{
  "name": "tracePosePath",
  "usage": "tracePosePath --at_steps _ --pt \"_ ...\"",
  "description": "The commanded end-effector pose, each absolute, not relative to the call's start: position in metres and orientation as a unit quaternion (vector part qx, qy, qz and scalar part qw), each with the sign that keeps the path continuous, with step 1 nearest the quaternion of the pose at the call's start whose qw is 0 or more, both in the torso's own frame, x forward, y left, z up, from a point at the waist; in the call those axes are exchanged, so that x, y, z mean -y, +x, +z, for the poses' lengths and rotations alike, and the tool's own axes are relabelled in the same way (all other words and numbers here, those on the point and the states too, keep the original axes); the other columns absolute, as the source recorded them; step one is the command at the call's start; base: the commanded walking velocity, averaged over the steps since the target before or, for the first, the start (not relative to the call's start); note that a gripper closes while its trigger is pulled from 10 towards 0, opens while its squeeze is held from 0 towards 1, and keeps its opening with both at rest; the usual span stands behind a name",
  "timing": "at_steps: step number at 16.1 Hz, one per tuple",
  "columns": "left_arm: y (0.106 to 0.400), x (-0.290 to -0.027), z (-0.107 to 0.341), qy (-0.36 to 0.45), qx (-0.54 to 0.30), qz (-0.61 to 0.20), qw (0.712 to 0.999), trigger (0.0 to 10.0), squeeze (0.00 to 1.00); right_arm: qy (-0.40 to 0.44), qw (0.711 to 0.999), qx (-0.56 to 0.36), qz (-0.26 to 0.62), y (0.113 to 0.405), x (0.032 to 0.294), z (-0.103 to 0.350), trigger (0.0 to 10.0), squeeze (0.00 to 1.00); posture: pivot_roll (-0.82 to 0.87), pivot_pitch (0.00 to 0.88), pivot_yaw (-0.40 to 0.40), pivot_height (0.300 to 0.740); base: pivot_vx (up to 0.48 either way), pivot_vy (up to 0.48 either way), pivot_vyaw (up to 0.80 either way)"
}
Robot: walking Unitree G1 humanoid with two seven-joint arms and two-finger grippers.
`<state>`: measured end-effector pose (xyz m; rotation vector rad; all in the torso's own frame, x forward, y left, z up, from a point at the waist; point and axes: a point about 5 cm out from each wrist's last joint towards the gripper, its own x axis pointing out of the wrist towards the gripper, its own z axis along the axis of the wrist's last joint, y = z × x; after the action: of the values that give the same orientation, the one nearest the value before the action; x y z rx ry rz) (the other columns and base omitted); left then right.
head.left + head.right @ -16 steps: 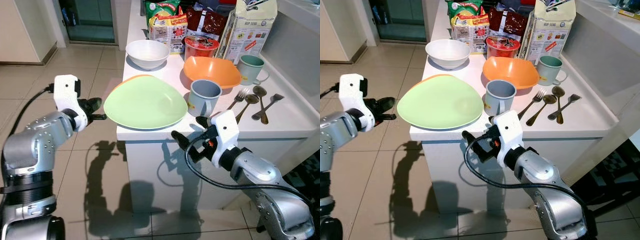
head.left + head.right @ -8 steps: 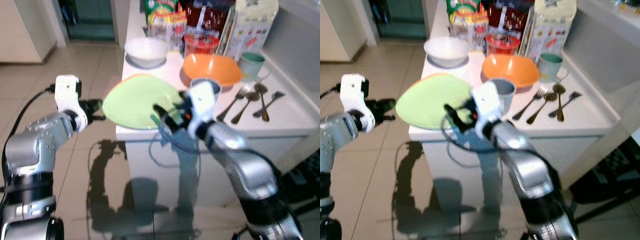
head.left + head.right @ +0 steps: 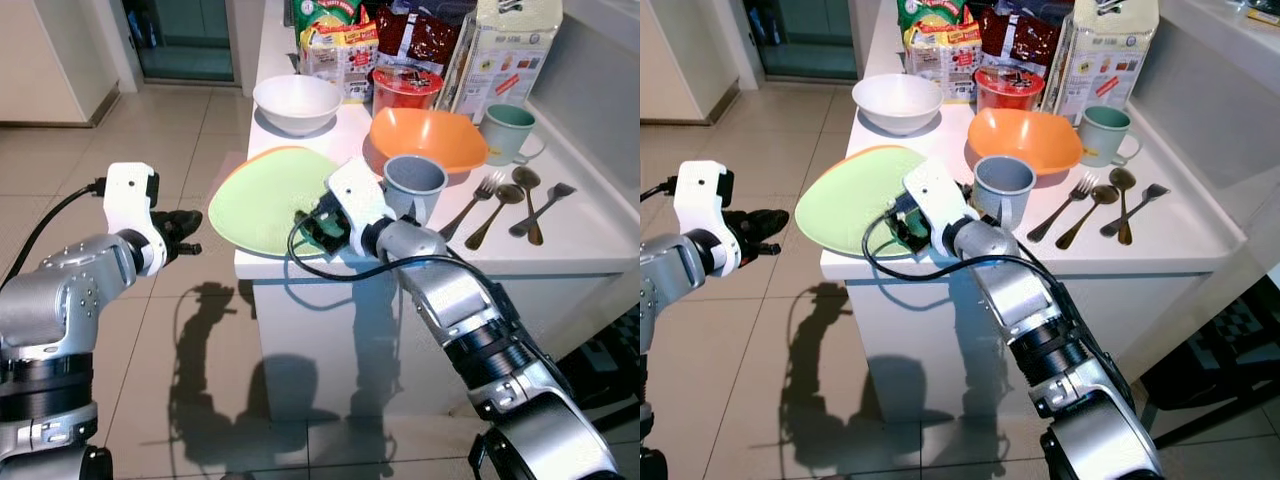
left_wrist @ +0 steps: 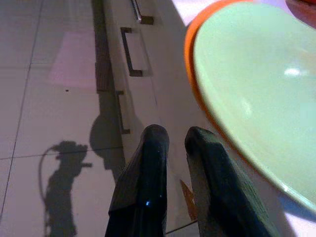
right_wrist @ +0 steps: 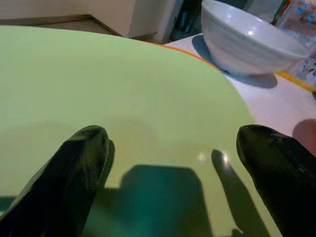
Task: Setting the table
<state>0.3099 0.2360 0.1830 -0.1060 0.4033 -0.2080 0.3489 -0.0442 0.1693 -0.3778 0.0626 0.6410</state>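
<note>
A pale green plate (image 3: 262, 192) lies on an orange plate (image 4: 190, 54) at the counter's front left corner, overhanging the edge. My right gripper (image 3: 312, 226) hovers low over the green plate's near right part, open, its two fingers spread wide above the plate (image 5: 123, 98) with nothing between them. My left gripper (image 3: 188, 232) hangs off the counter's left side, a short way from the plates' rim and slightly below it. Its fingers (image 4: 148, 163) are close together and hold nothing.
Behind the plates stand a white bowl (image 3: 296, 102), an orange bowl (image 3: 425, 137), a grey mug (image 3: 413, 183) and a teal mug (image 3: 507, 132). Forks and spoons (image 3: 510, 195) lie at the right. Food packets (image 3: 345, 45) and a carton (image 3: 505, 50) line the back. Tiled floor lies to the left.
My right arm moved across from the counter's front edge to over the green plate. My left gripper has drawn back and down a little from the plates' rim.
</note>
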Motion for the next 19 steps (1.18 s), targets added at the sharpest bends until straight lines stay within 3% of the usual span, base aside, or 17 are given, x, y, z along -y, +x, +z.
tracePosePath --at_steps 1,8,15,19 --pt "0.307 -0.236 0.190 -0.048 -0.188 -0.118 0.974 10.0 0.00 -0.219 0.928 -0.032 0.300 0.355 0.048 0.167 10.0 0.00 0.07 0.000 -0.022 0.740 0.000 0.000 0.00" --pt "0.304 -0.221 0.190 -0.105 -0.168 -0.159 0.967 10.0 0.00 -0.214 0.908 -0.034 0.357 0.351 0.028 0.156 10.0 0.00 0.07 0.000 -0.021 0.740 0.000 0.000 0.00" --pt "0.303 -0.227 0.193 -0.144 -0.155 -0.148 0.966 10.0 0.00 -0.176 0.898 -0.018 0.402 0.345 0.008 0.163 10.0 0.00 0.07 0.000 -0.025 0.740 0.000 0.000 0.00" --pt "0.304 -0.238 0.192 -0.131 -0.151 -0.112 0.973 10.0 0.00 -0.081 0.909 0.010 0.409 0.348 0.004 0.190 10.0 0.00 0.07 0.000 -0.025 0.740 0.000 0.000 0.00"
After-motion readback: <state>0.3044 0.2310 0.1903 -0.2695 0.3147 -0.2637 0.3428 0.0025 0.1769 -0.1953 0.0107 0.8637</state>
